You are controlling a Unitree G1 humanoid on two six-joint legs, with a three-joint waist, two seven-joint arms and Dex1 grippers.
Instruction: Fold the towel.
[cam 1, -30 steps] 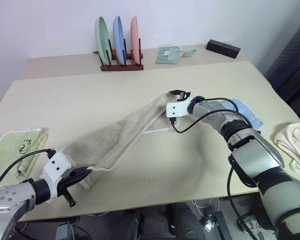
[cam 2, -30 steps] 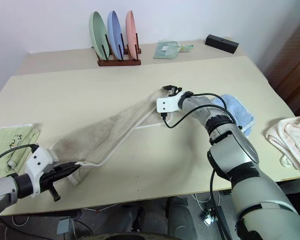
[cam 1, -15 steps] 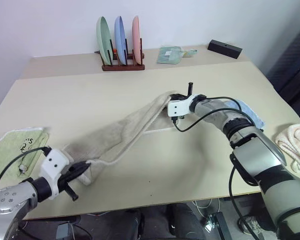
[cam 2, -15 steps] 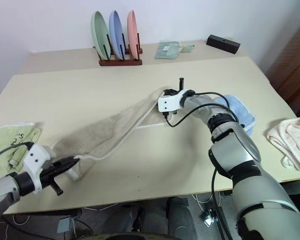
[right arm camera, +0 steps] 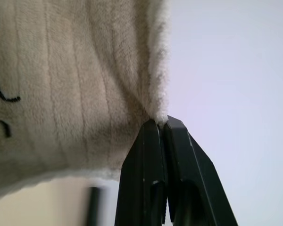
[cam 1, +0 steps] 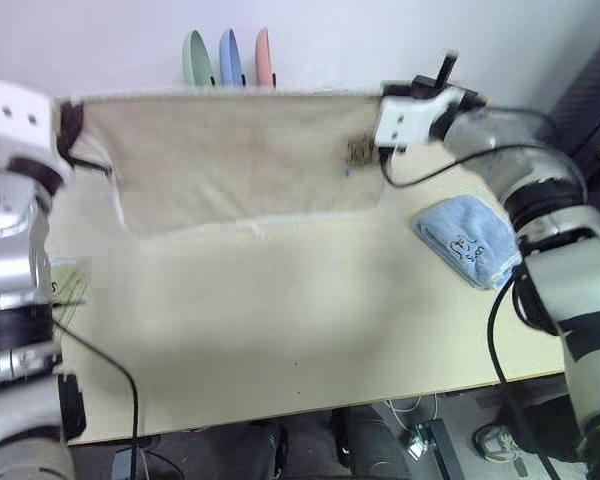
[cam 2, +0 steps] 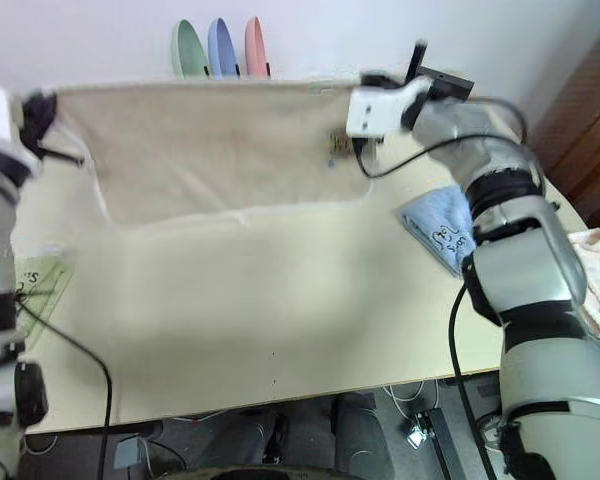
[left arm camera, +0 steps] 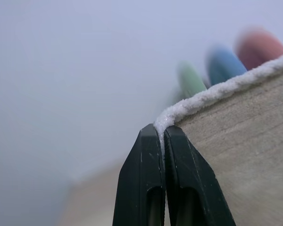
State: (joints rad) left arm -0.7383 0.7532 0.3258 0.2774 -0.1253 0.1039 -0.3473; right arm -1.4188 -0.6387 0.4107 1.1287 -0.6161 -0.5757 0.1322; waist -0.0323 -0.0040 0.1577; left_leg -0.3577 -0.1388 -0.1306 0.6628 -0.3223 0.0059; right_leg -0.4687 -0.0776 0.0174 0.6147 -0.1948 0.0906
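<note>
Two grippers hold the towel (cam 1: 235, 155) stretched out in the air above the far half of the table (cam 1: 310, 310), as the head views show. The left gripper (cam 1: 68, 128) has the towel's upper left corner and the right gripper (cam 1: 383, 97) has the upper right corner, so the top edge runs nearly level between them and the cloth hangs as a broad beige sheet with its white-stitched lower edge free above the tabletop. A small dark embroidered mark (cam 1: 360, 152) sits near the right end of the sheet, just below the right gripper. Behind the top edge, the tips of three upright plates (cam 1: 228, 68), green, blue and pink, rise at the far side. A light blue towel (cam 1: 467, 238) lies folded on the table at the right, well apart from the hanging sheet, and a pale green towel (cam 1: 68, 285) lies at the left edge. A pinkish cloth (cam 2: 598, 290) lies at the far right.

From the left wrist, the two black fingers (left arm camera: 141, 174) are pressed together on the white edging of the towel's corner, with the blurred plates beyond.

From the right wrist, the black fingers (right arm camera: 144, 165) are likewise closed tight, pinching a corner of the ribbed beige cloth, dark stitching showing on the fabric.
</note>
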